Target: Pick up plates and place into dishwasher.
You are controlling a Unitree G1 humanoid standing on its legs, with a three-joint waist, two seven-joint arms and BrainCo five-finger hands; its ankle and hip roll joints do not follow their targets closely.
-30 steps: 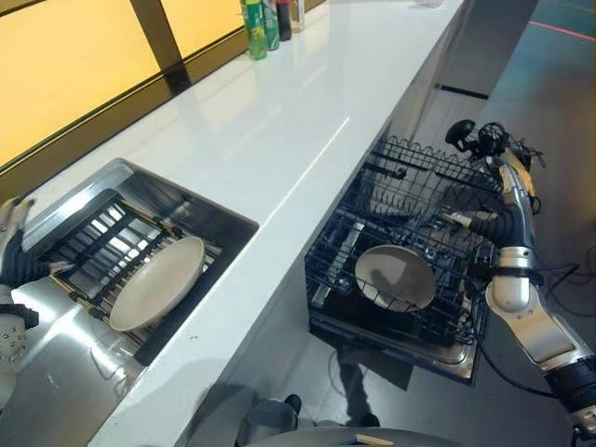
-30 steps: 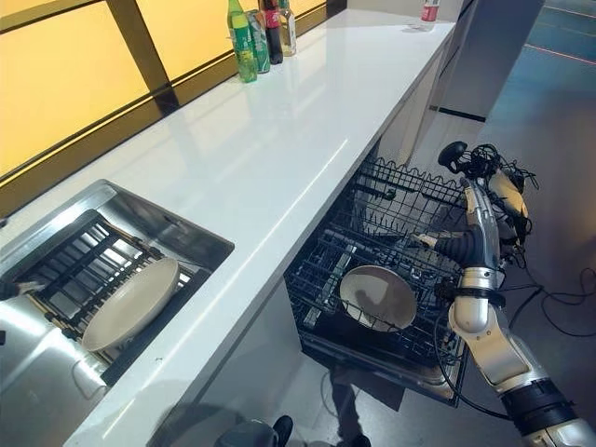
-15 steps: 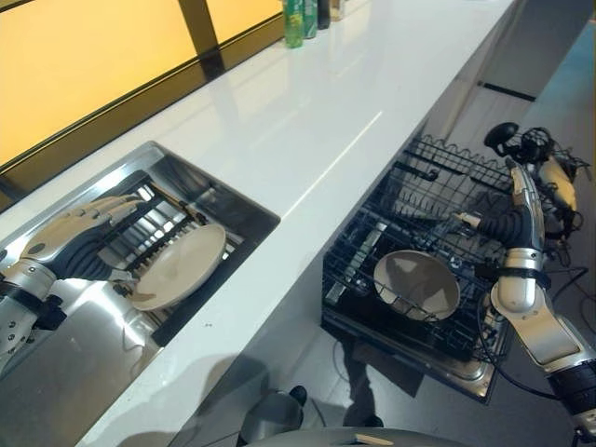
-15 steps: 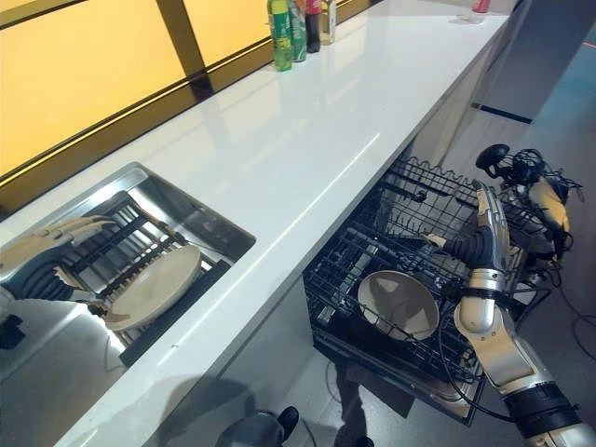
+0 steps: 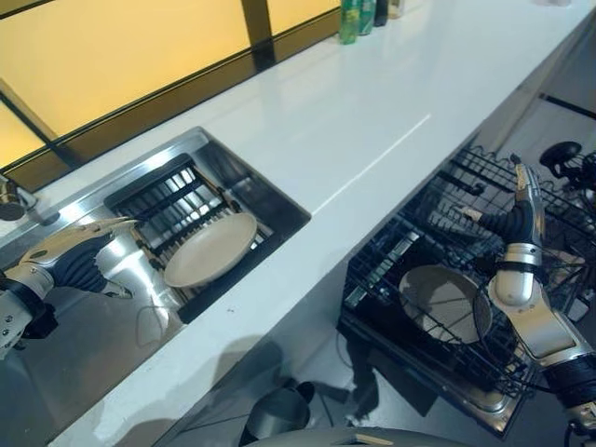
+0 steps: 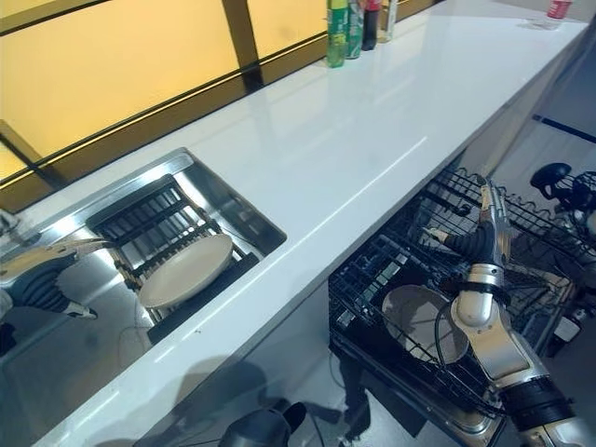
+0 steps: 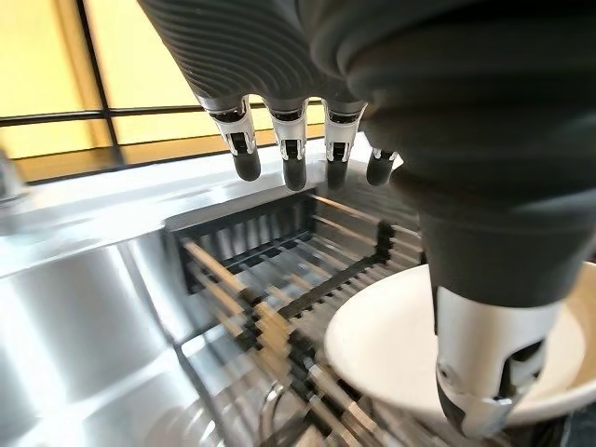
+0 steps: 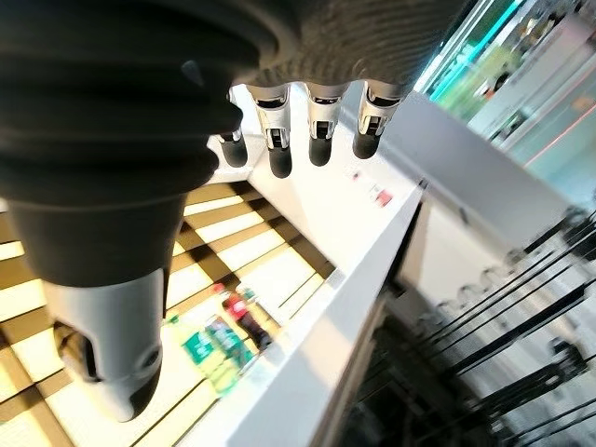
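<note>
Reaching over the sink (image 5: 93, 321), my left hand (image 5: 79, 256) hangs with its fingers (image 7: 289, 140) spread straight and relaxed, gripping nothing. It sits just beside the black slatted rack (image 5: 177, 200) that lies in the sink basin. One cream plate (image 5: 210, 250) rests tilted on that rack, its far edge raised toward the white desk (image 5: 372, 102). My thumb (image 7: 484, 354) shows in the left wrist view right in front of the plate's rim, but I cannot tell whether it touches. The fingers themselves are apart from the plate, above the slats.

My right hand (image 5: 518, 212) is held upright over the pulled-out dishwasher basket (image 5: 438, 242), which stands below the edge of the desk. Its fingers (image 8: 317, 121) are straight too and hold nothing; the right wrist view shows them loose against the long desk. A second plate (image 5: 445, 303) already lies in the basket, leaning among the black wires in the nearer part of it, below and just beside my right forearm. My right hand is apart from that plate.

At the far end of the desk, by the yellow window (image 5: 121, 56), stand several bottles (image 6: 352, 28), two of them green. A faucet (image 5: 14, 203) shows at the sink's far left corner.
</note>
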